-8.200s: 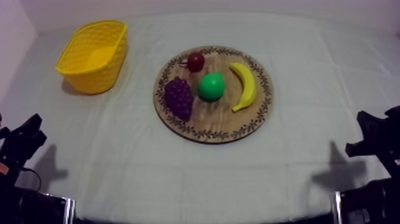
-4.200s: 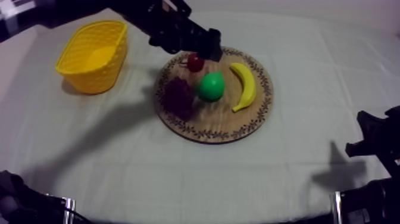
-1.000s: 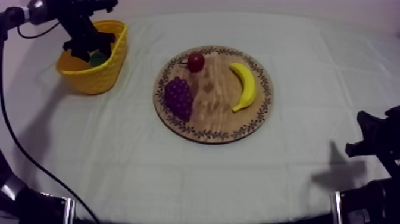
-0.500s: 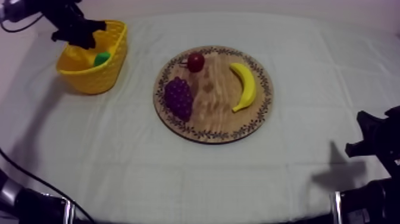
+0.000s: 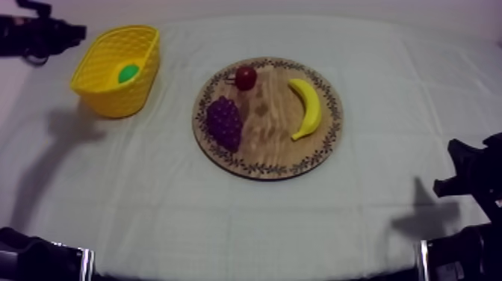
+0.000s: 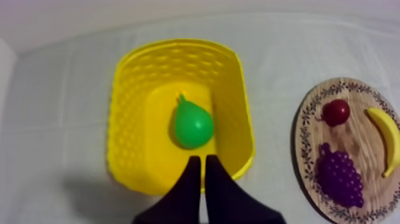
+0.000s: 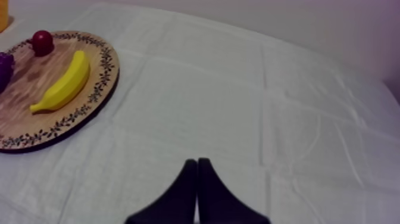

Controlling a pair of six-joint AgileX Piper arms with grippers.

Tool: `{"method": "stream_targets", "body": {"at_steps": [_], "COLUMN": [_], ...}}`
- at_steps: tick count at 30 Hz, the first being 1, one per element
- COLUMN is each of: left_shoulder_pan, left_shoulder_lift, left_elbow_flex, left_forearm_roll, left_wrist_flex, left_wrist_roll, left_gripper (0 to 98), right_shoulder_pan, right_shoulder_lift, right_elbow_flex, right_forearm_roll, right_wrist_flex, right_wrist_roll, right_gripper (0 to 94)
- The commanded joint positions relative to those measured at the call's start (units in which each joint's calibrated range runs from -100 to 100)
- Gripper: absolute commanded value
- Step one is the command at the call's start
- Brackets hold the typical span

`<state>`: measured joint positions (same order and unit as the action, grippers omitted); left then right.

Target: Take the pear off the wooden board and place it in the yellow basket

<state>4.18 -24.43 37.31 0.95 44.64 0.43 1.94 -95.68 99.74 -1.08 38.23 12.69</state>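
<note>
The green pear (image 5: 128, 72) lies inside the yellow basket (image 5: 97, 88) at the table's far left. In the left wrist view the pear (image 6: 191, 125) rests on the floor of the basket (image 6: 128, 143), stem pointing away. My left gripper (image 6: 200, 162) hangs high above the table, shut on nothing, its fingers together as a narrow wedge. In the top view my left gripper (image 5: 73, 32) sits left of the basket, apart from it. The wooden board (image 5: 261, 161) holds no pear. My right gripper (image 7: 196, 163) is shut and empty, low at the right (image 5: 462, 155).
On the board lie a bunch of grapes (image 5: 224, 123), a small red fruit (image 5: 245, 77) and a banana (image 5: 306, 107). The right wrist view shows the board (image 7: 36, 128) off to one side, with bare cloth ahead of the fingers.
The pear went from the board into the basket in my left gripper. In the last second the gripper let it go and drew back left, out of the basket. My right arm stayed still.
</note>
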Motion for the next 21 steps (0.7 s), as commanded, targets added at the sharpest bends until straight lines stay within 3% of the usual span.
{"method": "stream_targets", "body": {"at_steps": [1,5,9,14,21], "left_shoulder_pan": [-0.5,-1.93,-2.96,-3.4,-3.51], "left_shoulder_lift": [-20.17,-35.69,-50.08,-61.62,-71.15], "left_elbow_flex": [21.52,39.81,52.64,59.98,62.1], "left_forearm_roll": [-0.97,-5.49,-7.48,-7.86,-5.63], "left_wrist_flex": [-11.93,-20.66,-22.48,-19.51,-13.23], "left_wrist_roll": [0.57,5.57,7.33,7.02,3.11], "left_gripper": [0.1,0.1,0.2,0.1,0.1], "right_shoulder_pan": [-0.03,-0.03,-0.03,-0.03,-0.03], "right_shoulder_lift": [0.01,0.01,0.01,0.01,0.01], "right_elbow_flex": [0.04,0.04,0.04,0.04,0.04], "right_forearm_roll": [-0.02,-0.02,-0.02,-0.02,-0.02], "right_wrist_flex": [0.0,0.0,0.0,0.0,0.0], "right_wrist_roll": [0.01,0.0,0.0,0.01,-0.01], "right_gripper": [0.3,0.3,0.3,0.3,0.3]}}
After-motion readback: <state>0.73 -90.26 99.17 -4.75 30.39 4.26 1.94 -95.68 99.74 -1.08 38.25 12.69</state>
